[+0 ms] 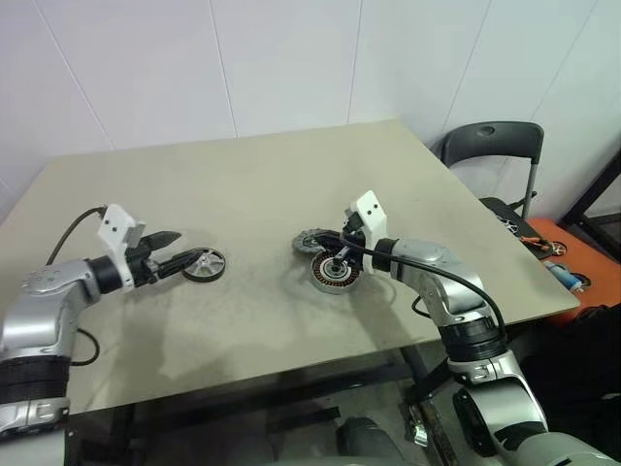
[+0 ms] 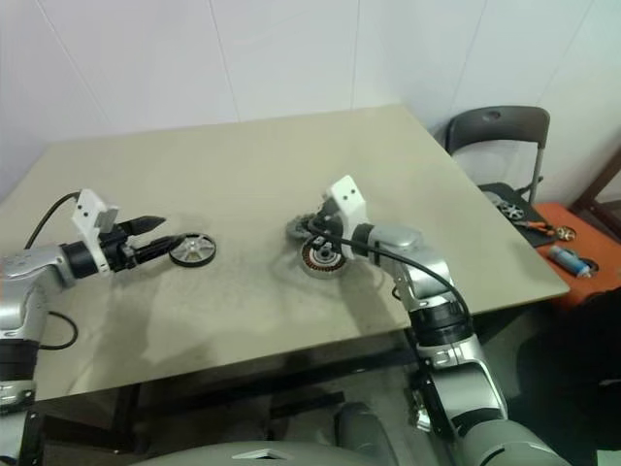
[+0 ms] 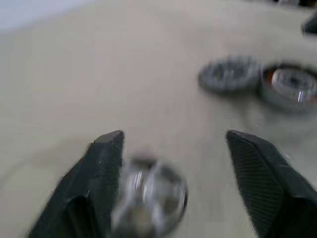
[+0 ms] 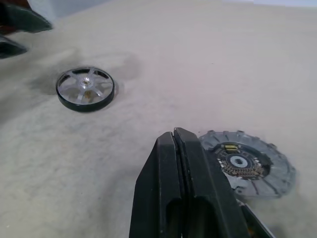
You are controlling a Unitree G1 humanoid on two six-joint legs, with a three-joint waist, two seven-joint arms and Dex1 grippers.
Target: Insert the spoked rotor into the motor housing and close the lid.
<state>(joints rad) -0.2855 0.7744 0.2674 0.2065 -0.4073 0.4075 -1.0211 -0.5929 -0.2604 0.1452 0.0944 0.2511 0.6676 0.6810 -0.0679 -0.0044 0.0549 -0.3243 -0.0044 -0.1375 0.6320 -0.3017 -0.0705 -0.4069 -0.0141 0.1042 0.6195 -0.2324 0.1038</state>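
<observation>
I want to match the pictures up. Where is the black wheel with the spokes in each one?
Left eye view: spoked rotor on the table, just past the left gripper.
Right eye view: same place.
Left wrist view: low, between the open fingers.
Right wrist view: far side.
Shared landmark: the lid.

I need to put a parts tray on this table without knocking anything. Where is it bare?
The far half of the table, behind all the parts, is bare, as is the near edge. It is crowded mid-table: the spoked rotor by the left gripper, and the lid against the motor housing under the right gripper.
</observation>
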